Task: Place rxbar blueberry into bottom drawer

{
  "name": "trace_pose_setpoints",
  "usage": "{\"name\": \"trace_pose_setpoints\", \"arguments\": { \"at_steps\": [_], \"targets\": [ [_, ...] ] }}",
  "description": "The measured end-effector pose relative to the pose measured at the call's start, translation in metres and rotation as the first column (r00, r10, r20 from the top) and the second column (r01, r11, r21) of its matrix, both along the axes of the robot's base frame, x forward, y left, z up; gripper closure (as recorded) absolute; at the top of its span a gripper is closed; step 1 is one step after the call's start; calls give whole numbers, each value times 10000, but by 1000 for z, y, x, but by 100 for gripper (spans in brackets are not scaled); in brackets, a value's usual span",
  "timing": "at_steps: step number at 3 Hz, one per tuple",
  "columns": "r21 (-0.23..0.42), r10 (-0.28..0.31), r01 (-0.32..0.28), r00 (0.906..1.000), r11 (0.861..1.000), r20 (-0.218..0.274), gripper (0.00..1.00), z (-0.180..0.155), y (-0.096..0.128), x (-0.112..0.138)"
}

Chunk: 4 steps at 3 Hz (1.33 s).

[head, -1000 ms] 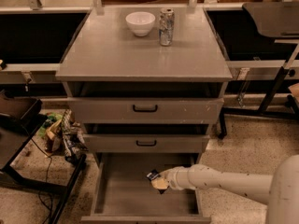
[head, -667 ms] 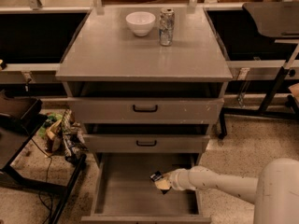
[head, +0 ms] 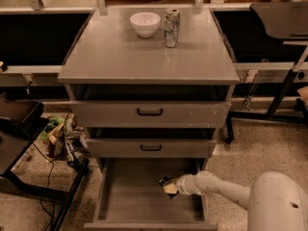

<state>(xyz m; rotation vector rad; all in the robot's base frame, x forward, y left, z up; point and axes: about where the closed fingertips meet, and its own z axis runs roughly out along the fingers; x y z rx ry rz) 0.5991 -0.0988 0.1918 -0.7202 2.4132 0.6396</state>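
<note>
Cabinet is occupying the centre of the frame. The bottom drawer [head: 132, 196] is standing pulled out at lower centre, its grey tray floor showing.

The arm [head: 219, 190] is reaching in from the lower right corner, crossing over the drawer's right wall. The gripper [head: 169, 187] is sitting inside the drawer opening, right of centre and near the back half of the tray.

The fingers [head: 171, 190] are clamping the rxbar blueberry [head: 164, 181]. The dark bar is sticking out up and to the left of the fingertips, tilted. It is lying over the tray floor within the drawer's outline. Cannot tell whether it is touching the floor.

The middle drawer [head: 115, 148] and top drawer [head: 106, 113] are each standing shut above it, black handles facing the camera.

On the tabletop [head: 125, 57], at upper centre, a white bowl [head: 145, 23] is sitting just left of a silver can [head: 172, 28]. The two are near each other but apart, both upright.

At left of the cabinet, on the floor, a heap of clutter [head: 62, 136] is resting beside a dark frame leg.
</note>
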Motion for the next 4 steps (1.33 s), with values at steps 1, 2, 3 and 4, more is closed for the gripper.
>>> {"name": "trace_pose_setpoints", "arguments": {
  "at_steps": [1, 2, 3, 4],
  "targets": [
    [-10, -73, 73, 10000, 10000, 62, 81, 0, -2, 5],
    [-10, -73, 73, 10000, 10000, 62, 57, 0, -2, 5],
    [-10, -72, 73, 10000, 10000, 61, 34, 0, -2, 5],
    [-10, -72, 72, 10000, 10000, 61, 11, 0, -2, 5]
  ]
}}
